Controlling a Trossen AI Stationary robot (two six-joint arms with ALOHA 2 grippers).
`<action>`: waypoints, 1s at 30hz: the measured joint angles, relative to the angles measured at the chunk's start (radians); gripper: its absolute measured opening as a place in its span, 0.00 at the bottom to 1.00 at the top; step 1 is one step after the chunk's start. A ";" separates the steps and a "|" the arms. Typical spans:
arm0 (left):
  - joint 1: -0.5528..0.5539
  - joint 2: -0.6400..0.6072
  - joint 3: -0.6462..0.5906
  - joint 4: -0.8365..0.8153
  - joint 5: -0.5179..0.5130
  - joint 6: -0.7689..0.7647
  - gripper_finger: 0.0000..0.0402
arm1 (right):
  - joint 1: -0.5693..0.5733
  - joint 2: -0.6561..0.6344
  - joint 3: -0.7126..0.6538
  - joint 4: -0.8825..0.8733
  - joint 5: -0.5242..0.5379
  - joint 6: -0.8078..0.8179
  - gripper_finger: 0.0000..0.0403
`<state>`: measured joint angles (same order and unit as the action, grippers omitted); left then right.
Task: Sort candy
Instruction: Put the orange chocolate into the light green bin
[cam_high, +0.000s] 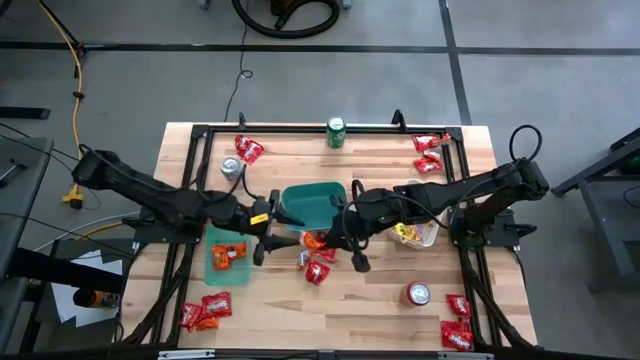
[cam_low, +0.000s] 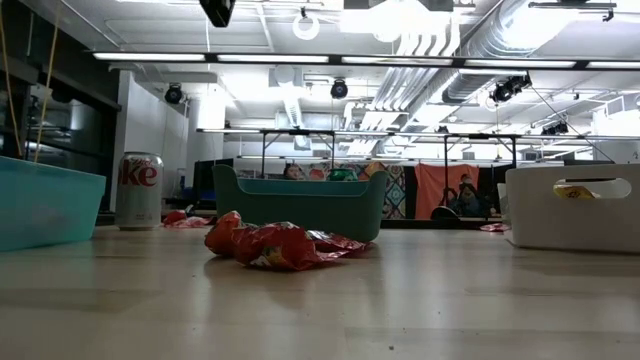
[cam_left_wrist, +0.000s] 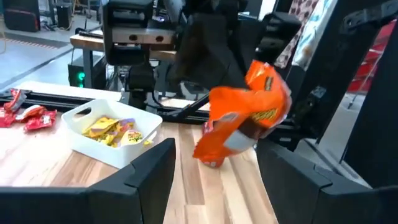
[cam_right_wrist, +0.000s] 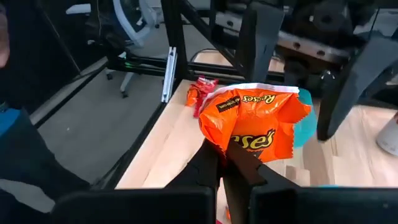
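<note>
An orange candy packet (cam_right_wrist: 255, 121) hangs in the air over the table's middle, with my right gripper (cam_right_wrist: 227, 165) shut on it. In the high view the packet (cam_high: 312, 240) is just near of the green bin (cam_high: 312, 205). My left gripper (cam_left_wrist: 217, 180) stands open and level, facing the packet (cam_left_wrist: 245, 115) from the table's left without touching it. The teal bin (cam_high: 225, 258) on the left holds an orange packet. The white bin (cam_left_wrist: 112, 134) on the right holds yellow packets. Red candy (cam_low: 280, 245) lies loose on the table. My right gripper pinches the orange packet's lower edge (cam_right_wrist: 239, 152) between its two shut fingers. The fingers come from the table's right, slanting a little downward. The packet stands up past the fingertips, crumpled and tilted, lifted clear of the table.
Red candy lies in heaps at the far left (cam_high: 248, 150), far right (cam_high: 430, 150), near left (cam_high: 205, 310) and near right (cam_high: 457, 325) corners. A green can (cam_high: 336, 132), a silver can (cam_high: 231, 167) and a red can (cam_high: 418, 293) stand on the table.
</note>
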<state>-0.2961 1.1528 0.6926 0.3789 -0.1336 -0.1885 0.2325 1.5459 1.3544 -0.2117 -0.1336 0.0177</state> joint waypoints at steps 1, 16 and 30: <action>0.000 0.006 0.000 0.013 0.006 0.001 0.53 | 0.000 0.000 0.000 0.002 -0.001 0.000 0.01; 0.002 0.073 0.001 0.121 0.078 0.010 0.52 | -0.003 0.000 0.000 0.030 -0.001 0.007 0.01; 0.001 0.078 0.001 0.124 0.080 0.009 0.03 | -0.003 -0.001 0.000 0.030 0.017 0.143 0.14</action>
<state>-0.2947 1.2308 0.6933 0.5026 -0.0537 -0.1795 0.2298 1.5452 1.3544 -0.1817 -0.1165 0.1607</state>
